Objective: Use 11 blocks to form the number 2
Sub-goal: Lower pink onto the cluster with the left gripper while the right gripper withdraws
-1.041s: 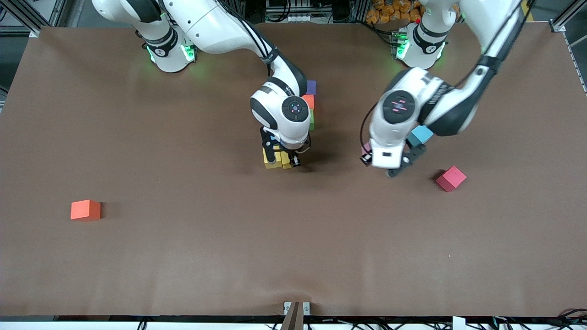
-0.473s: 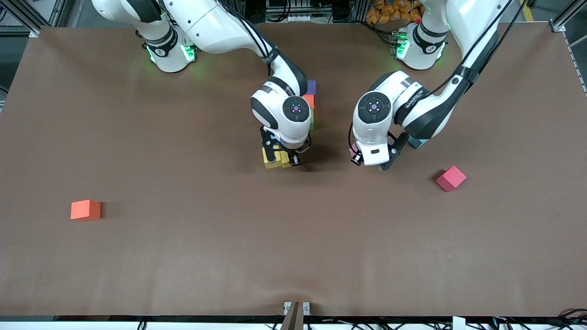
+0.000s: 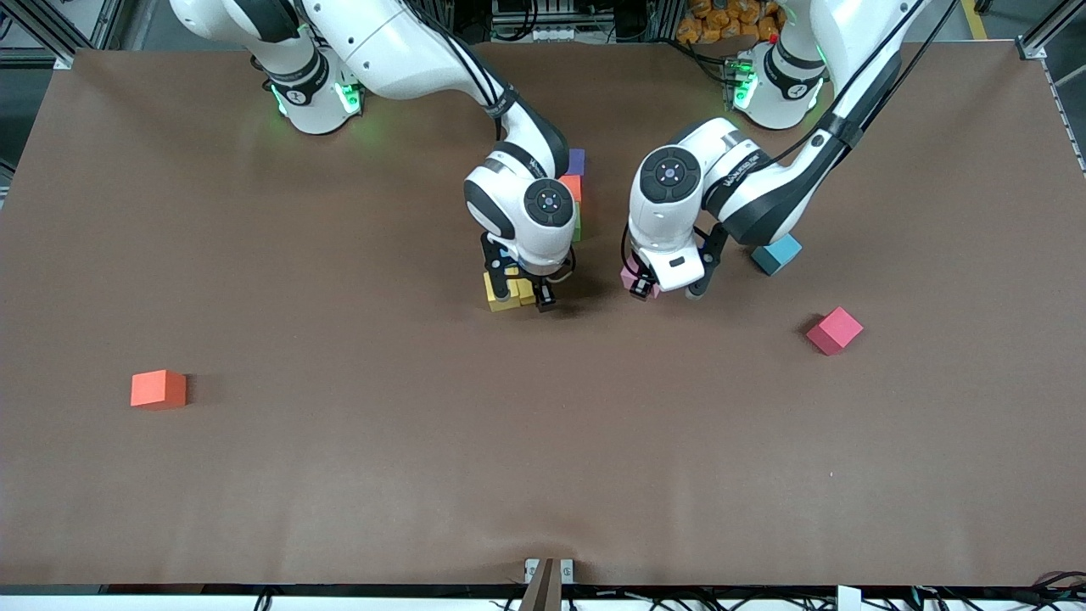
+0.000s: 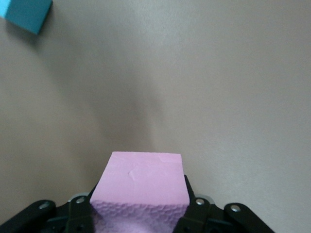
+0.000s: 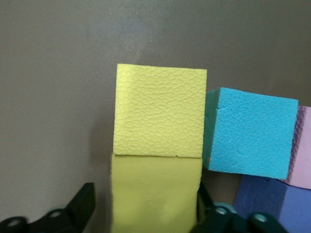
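1. Since a moment ago, the left tool (image 4: 138,216) has been moved toward the middle of the frame, and the pink block (image 4: 141,179) has been carried along with it.
2. That pink block is pinched by the left tool, over bare table (image 3: 543,441) just above the middle of the frame.
3. One light blue block (image 3: 776,253) is seen on the table beside the left arm. A red block (image 3: 835,330) is lying lower in the frame.
4. The right tool (image 3: 521,294) is held low around a yellow block (image 5: 155,194), with its fingers spread. A small gap is seen at one side of the block.
5. A second yellow block (image 5: 160,114) is touching the first one. Another light blue block (image 5: 250,133) is set just beside it.
6. The unfinished number 2 (image 3: 575,188) is found in the upper middle of the frame, partly hidden under the right arm.
7. An orange block (image 3: 158,389) is left alone, low in the frame, toward the right arm's end of the table.
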`<action>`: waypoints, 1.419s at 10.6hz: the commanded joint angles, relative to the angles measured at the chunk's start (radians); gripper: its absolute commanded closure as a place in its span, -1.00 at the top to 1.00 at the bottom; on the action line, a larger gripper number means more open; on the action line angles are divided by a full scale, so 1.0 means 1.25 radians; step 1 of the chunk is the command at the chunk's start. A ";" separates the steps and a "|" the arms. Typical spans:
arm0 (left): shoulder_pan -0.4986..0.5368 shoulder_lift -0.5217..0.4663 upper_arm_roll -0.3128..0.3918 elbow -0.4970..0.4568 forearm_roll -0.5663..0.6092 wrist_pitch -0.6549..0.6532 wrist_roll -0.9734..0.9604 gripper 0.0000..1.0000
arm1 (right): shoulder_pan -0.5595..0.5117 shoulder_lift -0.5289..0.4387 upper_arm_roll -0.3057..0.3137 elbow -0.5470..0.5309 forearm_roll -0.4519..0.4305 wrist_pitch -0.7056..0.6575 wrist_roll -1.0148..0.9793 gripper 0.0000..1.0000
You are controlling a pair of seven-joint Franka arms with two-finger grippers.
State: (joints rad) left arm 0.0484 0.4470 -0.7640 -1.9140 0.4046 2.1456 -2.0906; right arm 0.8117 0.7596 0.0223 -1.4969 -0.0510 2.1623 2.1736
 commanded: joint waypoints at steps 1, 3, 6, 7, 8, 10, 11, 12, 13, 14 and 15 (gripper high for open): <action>0.004 -0.012 -0.013 -0.025 0.006 0.055 -0.088 0.15 | 0.001 -0.001 0.001 0.008 -0.014 -0.009 0.017 1.00; 0.005 -0.008 -0.013 -0.044 0.006 0.131 -0.150 0.15 | -0.003 -0.004 0.001 0.017 -0.014 -0.011 0.015 1.00; 0.007 0.007 -0.013 -0.058 0.006 0.171 -0.160 0.15 | -0.011 -0.011 0.001 0.045 -0.008 -0.056 0.009 1.00; 0.002 0.014 -0.013 -0.058 0.006 0.173 -0.174 0.15 | -0.014 -0.017 0.002 0.051 -0.008 -0.069 0.007 1.00; -0.001 0.015 -0.013 -0.059 0.006 0.173 -0.180 0.15 | -0.014 -0.019 0.003 0.056 -0.007 -0.080 0.001 1.00; -0.010 0.015 -0.013 -0.068 0.006 0.176 -0.182 0.14 | -0.014 -0.024 0.007 0.060 -0.005 -0.084 0.000 1.00; -0.018 0.017 -0.013 -0.068 0.006 0.176 -0.183 0.13 | -0.014 -0.025 0.007 0.062 -0.003 -0.094 -0.001 1.00; -0.020 0.023 -0.013 -0.067 0.006 0.184 -0.184 0.13 | -0.015 -0.025 0.007 0.072 -0.001 -0.106 -0.013 1.00; -0.023 0.026 -0.013 -0.068 0.006 0.225 -0.213 0.12 | -0.021 -0.027 0.007 0.077 -0.001 -0.121 -0.033 1.00; -0.030 0.030 -0.013 -0.069 0.006 0.253 -0.236 0.12 | -0.031 -0.042 0.007 0.077 0.000 -0.134 -0.065 1.00; -0.030 0.035 -0.013 -0.069 0.006 0.271 -0.242 0.12 | -0.045 -0.052 0.008 0.077 0.002 -0.150 -0.105 1.00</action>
State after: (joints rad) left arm 0.0134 0.4830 -0.7774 -1.9940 0.4046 2.4412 -2.3560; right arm 0.7910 0.7318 0.0195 -1.3976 -0.0554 2.0156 2.1113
